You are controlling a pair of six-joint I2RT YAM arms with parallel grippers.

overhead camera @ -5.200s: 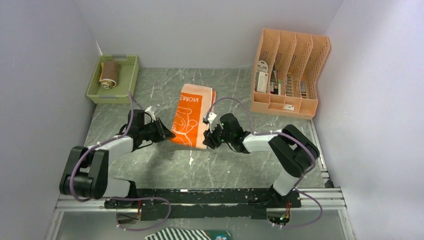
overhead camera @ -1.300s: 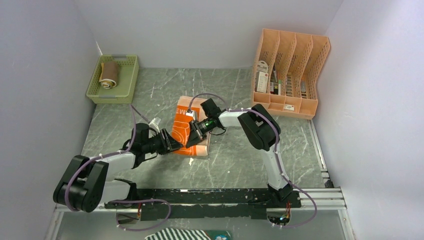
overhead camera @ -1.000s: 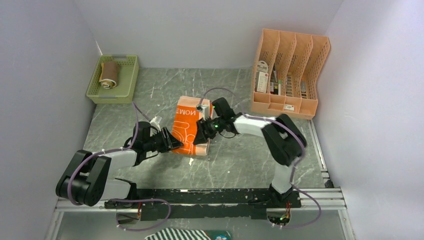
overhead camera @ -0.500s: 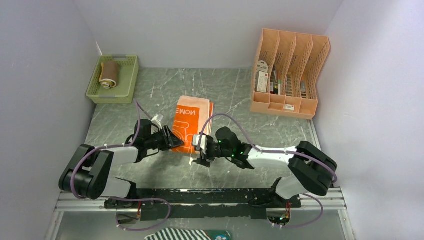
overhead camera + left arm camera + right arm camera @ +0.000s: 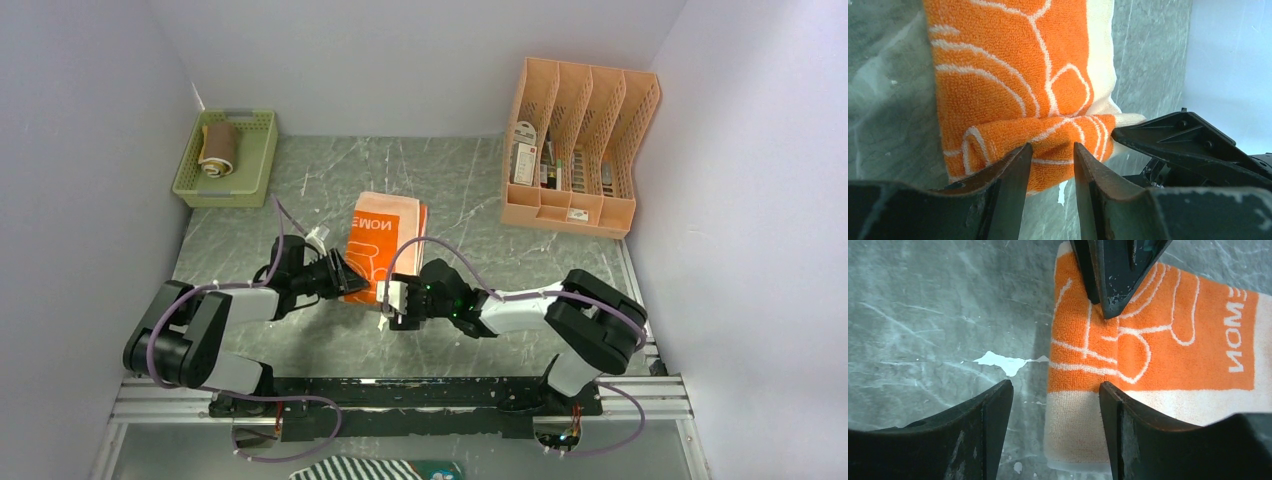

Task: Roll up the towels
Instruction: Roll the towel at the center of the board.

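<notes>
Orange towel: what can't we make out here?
- Top view: near edge of the orange towel, hidden under the left gripper and right gripper.
- Left wrist: whether the fingers pinch the fold; they cover the contact.
- Right wrist: towel's far end, cut off by the frame edge.
- Top view: tan towel in the basket, too small for detail.

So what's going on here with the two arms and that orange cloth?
Two robot arms are rolling up towels. The orange towel lies folded on the table, its near edge turned over into a small first roll. The left arm's fingers are partly open at that roll; whether they pinch it is hard to tell. The right arm's fingers are spread wide at the towel's near right corner. A smaller towel sits rolled in the green basket.
</notes>
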